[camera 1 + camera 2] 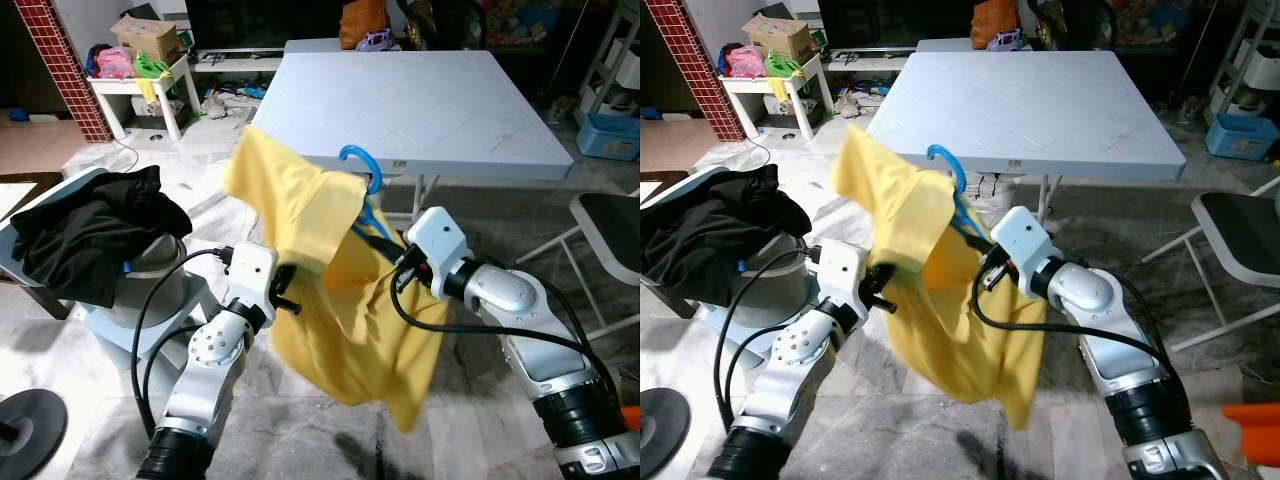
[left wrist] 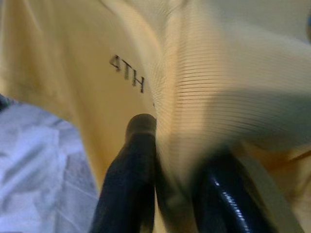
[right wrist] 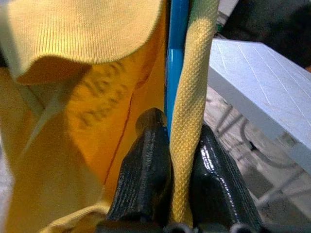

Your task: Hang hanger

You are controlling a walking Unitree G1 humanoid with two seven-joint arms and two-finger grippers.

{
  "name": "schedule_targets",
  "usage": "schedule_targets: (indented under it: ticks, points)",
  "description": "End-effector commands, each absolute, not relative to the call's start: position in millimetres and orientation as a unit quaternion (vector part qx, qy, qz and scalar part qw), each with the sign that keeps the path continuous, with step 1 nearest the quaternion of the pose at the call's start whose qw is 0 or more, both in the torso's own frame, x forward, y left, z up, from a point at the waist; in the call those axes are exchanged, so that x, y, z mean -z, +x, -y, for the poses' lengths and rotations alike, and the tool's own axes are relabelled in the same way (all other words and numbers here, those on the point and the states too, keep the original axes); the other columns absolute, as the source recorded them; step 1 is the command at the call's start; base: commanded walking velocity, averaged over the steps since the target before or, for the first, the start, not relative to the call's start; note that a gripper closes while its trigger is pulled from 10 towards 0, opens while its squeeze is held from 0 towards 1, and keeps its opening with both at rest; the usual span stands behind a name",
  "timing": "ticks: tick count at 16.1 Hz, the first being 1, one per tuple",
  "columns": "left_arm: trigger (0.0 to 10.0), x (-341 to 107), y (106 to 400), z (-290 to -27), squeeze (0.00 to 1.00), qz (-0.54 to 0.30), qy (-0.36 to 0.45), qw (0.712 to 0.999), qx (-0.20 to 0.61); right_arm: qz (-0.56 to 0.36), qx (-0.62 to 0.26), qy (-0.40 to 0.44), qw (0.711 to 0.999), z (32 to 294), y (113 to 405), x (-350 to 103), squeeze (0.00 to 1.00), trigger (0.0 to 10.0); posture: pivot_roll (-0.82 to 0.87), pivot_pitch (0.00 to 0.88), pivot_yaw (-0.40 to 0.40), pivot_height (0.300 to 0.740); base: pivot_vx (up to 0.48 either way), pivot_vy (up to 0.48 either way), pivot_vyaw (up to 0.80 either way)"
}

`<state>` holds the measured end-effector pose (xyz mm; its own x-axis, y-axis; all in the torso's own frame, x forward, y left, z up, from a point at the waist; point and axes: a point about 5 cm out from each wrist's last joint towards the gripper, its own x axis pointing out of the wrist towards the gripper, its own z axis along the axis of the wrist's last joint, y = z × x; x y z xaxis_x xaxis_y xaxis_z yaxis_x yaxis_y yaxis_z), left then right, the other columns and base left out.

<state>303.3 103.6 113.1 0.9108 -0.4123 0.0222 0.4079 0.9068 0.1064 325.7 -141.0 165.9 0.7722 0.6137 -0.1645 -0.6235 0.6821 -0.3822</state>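
A yellow shirt (image 1: 340, 320) hangs on a blue plastic hanger (image 1: 362, 170) held up in front of me, the hook poking out of the collar. My right gripper (image 3: 177, 141) is shut on the hanger's blue bar (image 3: 176, 58) and the shirt's collar edge, to the right of the shirt. My left gripper (image 2: 172, 160) is shut on a fold of the yellow fabric at the shirt's left side (image 1: 285, 285). Black lettering (image 2: 127, 73) shows on the fabric in the left wrist view.
A light blue folding table (image 1: 430, 100) stands just beyond the shirt. At left a pile of black clothes (image 1: 90, 235) lies over a grey bin. A folding chair (image 1: 610, 225) stands at right. A white side table (image 1: 140, 85) with clutter sits at the back left.
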Motion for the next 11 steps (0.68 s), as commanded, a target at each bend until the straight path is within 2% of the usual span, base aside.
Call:
schedule_targets:
  ticks: [1, 6, 8, 9, 10, 11]
  points:
    - [10.0, -118, 301, -102, 1.0, 0.042, 0.072, 0.974, 0.212, 0.022, -0.331, -0.216, 0.918, 136, 328, -187, 0.0, 10.0, -0.02, 0.0, 0.028, 0.74, 0.0, 0.0, 0.0]
    - [10.0, -118, 287, -88, 1.0, 0.061, 0.113, 0.96, 0.249, -0.004, -0.331, -0.225, 0.916, 130, 328, -180, 0.0, 10.0, -0.02, 0.0, 0.022, 0.74, 0.0, 0.0, 0.0]
    - [10.0, -116, 290, -95, 1.0, 0.067, 0.152, 0.961, 0.22, -0.017, -0.365, -0.225, 0.903, 126, 321, -177, 0.0, 10.0, -0.01, 0.0, 0.018, 0.74, 0.0, 0.0, 0.0]
    - [10.0, -114, 297, -105, 0.93, 0.061, 0.18, 0.964, 0.184, -0.022, -0.389, -0.221, 0.894, 125, 316, -177, 0.0, 10.0, -0.01, 0.0, 0.018, 0.74, 0.0, 0.0, 0.0]
    - [10.0, -113, 301, -110, 0.79, 0.058, 0.189, 0.966, 0.166, -0.022, -0.401, -0.217, 0.89, 125, 313, -178, 0.0, 10.0, -0.01, 0.0, 0.019, 0.74, 0.0, 0.0, 0.0]
    - [10.0, -115, 306, -114, 0.19, 0.063, 0.201, 0.966, 0.15, -0.022, -0.414, -0.207, 0.886, 125, 311, -182, 0.0, 10.0, -0.02, 0.0, 0.021, 0.74, 0.0, 0.0, 0.0]
